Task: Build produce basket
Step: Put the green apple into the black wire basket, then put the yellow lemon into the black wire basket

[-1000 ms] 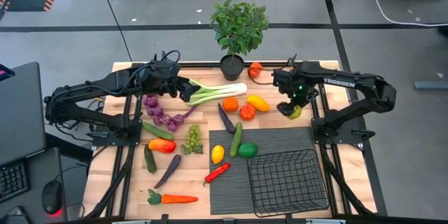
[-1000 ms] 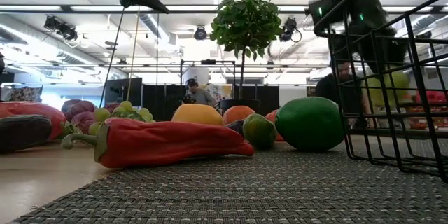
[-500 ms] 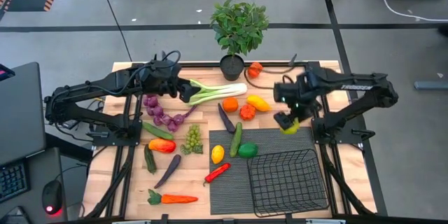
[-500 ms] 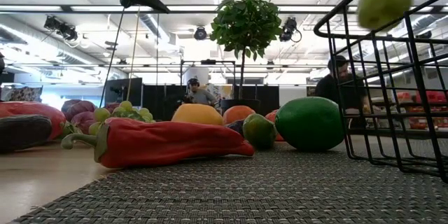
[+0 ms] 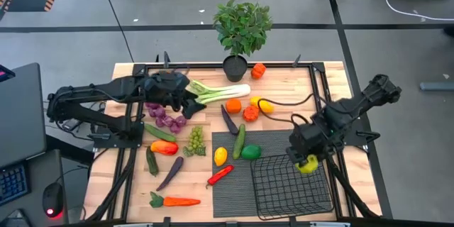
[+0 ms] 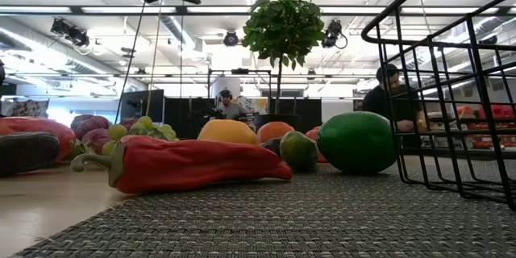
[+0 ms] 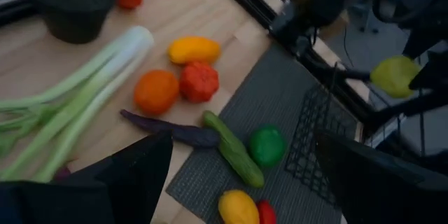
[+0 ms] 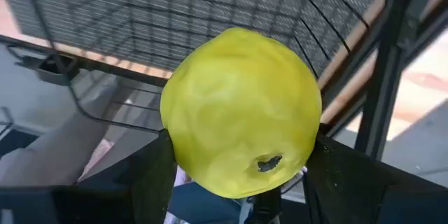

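- Right gripper (image 5: 307, 162) pinching a yellow-green apple (image 8: 241, 150) at its widest girth, poised over the far right corner of the black wire basket (image 5: 291, 184).
- Apple judged light, stiff and smooth-skinned — round enough to slip or roll, so a grip across the middle suits it best.
- Basket sitting at the near right of the table on a dark ribbed mat (image 5: 234, 191), nothing seen inside it.
- Left gripper (image 5: 190, 101) spread wide and holding nothing, hovering by the stalk end of the leek (image 5: 221, 93) at far left-centre.
- Leek judged long and rigid; best taken near mid-length to keep it level.
- Counted on the table: one leek, one carrot (image 5: 175, 201), one red chili (image 5: 219, 175), one lemon (image 5: 220, 156), one lime (image 5: 250, 152), one bunch of green grapes (image 5: 195, 141).
- Two purple eggplants — one (image 5: 229, 120) far of the mat, another (image 5: 170, 172) near left.
- Remaining produce too clustered for a sure count.
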You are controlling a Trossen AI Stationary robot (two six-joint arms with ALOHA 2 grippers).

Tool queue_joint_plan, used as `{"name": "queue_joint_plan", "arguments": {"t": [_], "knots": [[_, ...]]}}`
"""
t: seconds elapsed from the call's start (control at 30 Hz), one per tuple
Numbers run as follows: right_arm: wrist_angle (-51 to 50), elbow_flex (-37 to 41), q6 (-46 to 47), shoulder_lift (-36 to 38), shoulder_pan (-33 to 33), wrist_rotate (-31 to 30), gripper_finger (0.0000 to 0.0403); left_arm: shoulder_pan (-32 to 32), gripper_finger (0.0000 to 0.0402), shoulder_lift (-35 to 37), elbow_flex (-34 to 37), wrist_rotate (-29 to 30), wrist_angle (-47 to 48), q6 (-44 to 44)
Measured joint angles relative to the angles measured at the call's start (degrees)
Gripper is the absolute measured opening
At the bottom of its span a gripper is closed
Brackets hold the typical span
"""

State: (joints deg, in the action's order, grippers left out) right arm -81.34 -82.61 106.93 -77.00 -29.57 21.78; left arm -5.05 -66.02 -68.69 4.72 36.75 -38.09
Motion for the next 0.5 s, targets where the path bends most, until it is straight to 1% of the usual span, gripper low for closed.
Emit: {"name": "queue_joint_plan", "arguments": {"t": [0.13, 0.23, 0.37, 0.5], "knots": [[0.11, 0.04, 0.8, -1.6, -3.5, -0.01, 0.0311, 2.29, 0.0354, -3.43, 0.02, 0.07, 0.24, 0.18], [-0.21, 0.09, -2.35, -2.7, -4.76, -0.41, 0.0332, 3.89, 0.0354, -6.63, 0.02, 0.12, -0.16, -0.32], [-0.21, 0.11, -5.34, -3.36, -6.25, -3.99, 0.0363, 5.42, 0.0354, -9.82, 0.07, -0.08, -0.01, -2.47], [-1.47, 0.11, -8.33, -3.3, -7.59, -8.59, 0.0388, 6.67, 0.0354, -11.11, 0.09, -0.04, -0.56, -5.75]]}}
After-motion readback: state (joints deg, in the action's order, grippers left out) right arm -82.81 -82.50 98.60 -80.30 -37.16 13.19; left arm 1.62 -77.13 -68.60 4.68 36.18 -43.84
